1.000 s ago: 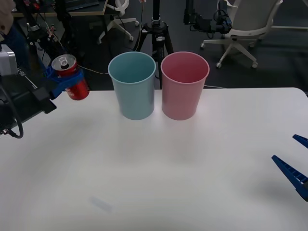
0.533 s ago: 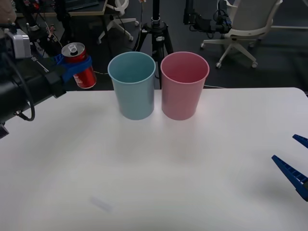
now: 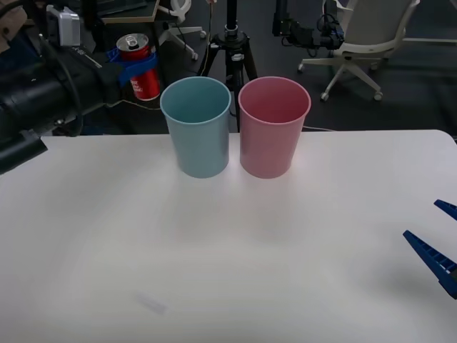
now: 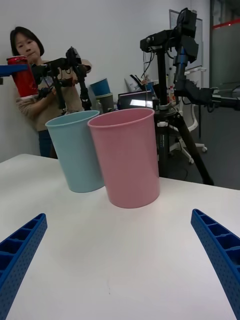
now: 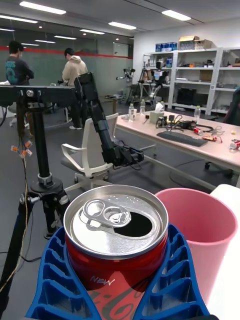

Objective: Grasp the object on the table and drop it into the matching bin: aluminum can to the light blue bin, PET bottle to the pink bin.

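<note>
The aluminum can point(image 3: 142, 71) is red with a silver top and hangs upright in the air, above and left of the light blue bin point(image 3: 198, 127). My left gripper point(image 3: 136, 69) is shut on the can, its blue fingers around the can's body. In the left wrist view the can point(image 5: 116, 240) sits between the fingers point(image 5: 56, 280), its tab opened, with the pink bin point(image 5: 202, 235) beyond it. The pink bin point(image 3: 273, 126) stands right of the light blue one on the white table point(image 3: 228, 271). My right gripper point(image 3: 438, 239) rests open at the table's right edge. The right wrist view shows the can point(image 4: 22, 77), the blue bin point(image 4: 77, 150) and the pink bin point(image 4: 127, 155).
A black tripod point(image 3: 232, 50) stands just behind the two bins, past the table's far edge. Office chairs point(image 3: 364, 39) and desks fill the room behind. A small faint mark point(image 3: 150, 305) lies on the near left of the table.
My left gripper has carried the can forward and to the right, from beside the table's left edge to a spot nearer the light blue bin. The right arm stays still.
</note>
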{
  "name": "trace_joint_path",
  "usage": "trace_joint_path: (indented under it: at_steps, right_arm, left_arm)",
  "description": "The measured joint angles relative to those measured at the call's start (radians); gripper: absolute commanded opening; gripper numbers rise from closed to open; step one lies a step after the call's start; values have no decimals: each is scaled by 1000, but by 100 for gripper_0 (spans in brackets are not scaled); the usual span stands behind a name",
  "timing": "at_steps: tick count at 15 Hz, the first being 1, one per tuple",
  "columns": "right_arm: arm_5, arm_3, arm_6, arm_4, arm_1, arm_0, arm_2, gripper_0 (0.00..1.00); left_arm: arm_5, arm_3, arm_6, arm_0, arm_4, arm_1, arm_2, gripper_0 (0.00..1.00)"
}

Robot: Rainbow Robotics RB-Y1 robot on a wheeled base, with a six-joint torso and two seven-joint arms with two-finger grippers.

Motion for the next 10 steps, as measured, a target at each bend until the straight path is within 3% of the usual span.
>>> trace_joint_path:
  at_steps: [5,10]
  right_arm:
    - [0,0,0,0,0,0,0,100]
    - [0,0,0,0,0,0,0,100]
  left_arm:
    - [-1,165,-10,-126,-116,-120,-6,0]
    - [-1,196,-11,-145,-225,-205,-5,0]
